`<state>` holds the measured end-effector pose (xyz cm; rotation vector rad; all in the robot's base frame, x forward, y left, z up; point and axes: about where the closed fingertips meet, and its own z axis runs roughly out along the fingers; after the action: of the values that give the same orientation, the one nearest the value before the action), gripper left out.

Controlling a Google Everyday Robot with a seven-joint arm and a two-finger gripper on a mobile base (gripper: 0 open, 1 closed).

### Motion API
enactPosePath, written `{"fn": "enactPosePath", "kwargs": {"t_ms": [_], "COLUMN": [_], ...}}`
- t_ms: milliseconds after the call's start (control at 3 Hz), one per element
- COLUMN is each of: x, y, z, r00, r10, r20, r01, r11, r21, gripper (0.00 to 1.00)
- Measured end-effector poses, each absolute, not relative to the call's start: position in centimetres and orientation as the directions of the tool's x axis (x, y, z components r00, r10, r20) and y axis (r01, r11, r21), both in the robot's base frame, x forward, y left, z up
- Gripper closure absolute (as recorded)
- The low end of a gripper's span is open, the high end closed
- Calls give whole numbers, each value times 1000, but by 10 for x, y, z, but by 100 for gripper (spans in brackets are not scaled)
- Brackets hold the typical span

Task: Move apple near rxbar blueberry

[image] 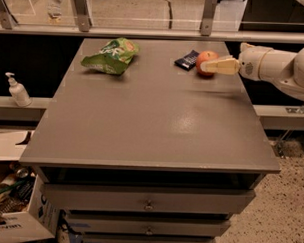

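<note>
The red-orange apple (205,61) rests on the grey table (152,118) at the far right. It lies right beside the dark navy rxbar blueberry (186,59), which is flat on the table just to its left. My gripper (217,66) reaches in from the right on the pale arm (274,65). Its tip overlaps the apple's right side and hovers a little above the tabletop.
A bright green snack bag (112,55) lies at the far left of the table. A soap dispenser bottle (17,90) stands on a ledge to the left. Drawers (149,203) sit below the table's front edge, and a cardboard box (13,223) is on the floor at lower left.
</note>
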<state>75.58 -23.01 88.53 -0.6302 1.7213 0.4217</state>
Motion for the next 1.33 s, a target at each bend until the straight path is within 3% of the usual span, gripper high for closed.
{"fn": "enactPosePath", "kwargs": {"t_ms": [1333], "x": [744], "y": [-238], "z": [891], "r00": [-152], "r10": [-171], "r20": [-973], "r01": [-645], "r11": [764], "r21": [-34], "gripper": [0]}}
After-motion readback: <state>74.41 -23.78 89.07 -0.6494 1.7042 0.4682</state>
